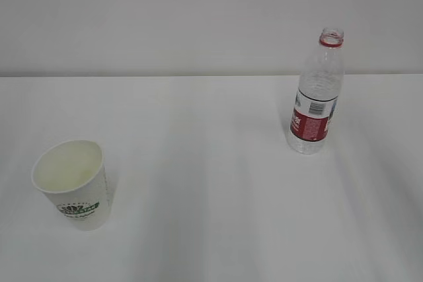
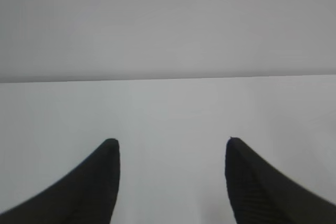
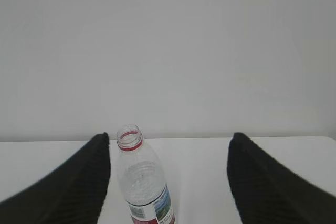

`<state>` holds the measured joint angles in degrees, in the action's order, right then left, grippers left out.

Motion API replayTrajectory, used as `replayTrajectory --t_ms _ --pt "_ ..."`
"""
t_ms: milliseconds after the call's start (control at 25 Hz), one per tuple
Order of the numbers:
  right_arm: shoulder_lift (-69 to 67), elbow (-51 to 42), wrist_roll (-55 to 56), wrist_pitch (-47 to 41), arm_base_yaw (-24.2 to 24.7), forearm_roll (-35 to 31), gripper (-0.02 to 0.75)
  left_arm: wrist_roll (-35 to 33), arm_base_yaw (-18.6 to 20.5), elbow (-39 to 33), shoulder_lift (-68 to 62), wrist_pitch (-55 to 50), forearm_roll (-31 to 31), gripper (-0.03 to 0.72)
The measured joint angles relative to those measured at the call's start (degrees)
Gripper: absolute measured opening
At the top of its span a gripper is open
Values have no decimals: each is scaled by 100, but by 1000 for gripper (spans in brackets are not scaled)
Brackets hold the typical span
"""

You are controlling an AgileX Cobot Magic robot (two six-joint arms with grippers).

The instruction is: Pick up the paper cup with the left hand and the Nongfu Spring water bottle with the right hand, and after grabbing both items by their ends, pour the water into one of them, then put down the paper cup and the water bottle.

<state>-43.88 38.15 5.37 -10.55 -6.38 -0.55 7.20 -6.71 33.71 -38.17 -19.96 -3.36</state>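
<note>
The white paper cup (image 1: 71, 183) with its green logo stands upright at the front left of the table; its inside looks pale and I cannot tell whether it holds water. The capless Nongfu Spring water bottle (image 1: 316, 94) stands upright at the back right. Neither arm shows in the exterior view. My left gripper (image 2: 171, 142) is open over bare table, with the cup out of its view. My right gripper (image 3: 170, 137) is open; the bottle (image 3: 144, 179) stands ahead of it, close to the left finger (image 3: 84, 182) and apart from both.
A white table (image 1: 211, 163) runs back to a plain pale wall (image 1: 198, 18). Nothing else stands on it between the cup and the bottle.
</note>
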Motion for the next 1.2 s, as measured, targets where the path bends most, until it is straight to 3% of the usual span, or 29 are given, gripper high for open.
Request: replayTrajectory --t_ms 160,800,1200 --pt "-367 249 0 87 0 147 528 0 0 0 -86 330 -311 461" --pt "-1181 500 0 1132 0 934 528 0 0 0 -490 1207 -620 444" --pt "-1872 500 0 2083 0 1032 528 0 0 0 -952 1428 -833 435"
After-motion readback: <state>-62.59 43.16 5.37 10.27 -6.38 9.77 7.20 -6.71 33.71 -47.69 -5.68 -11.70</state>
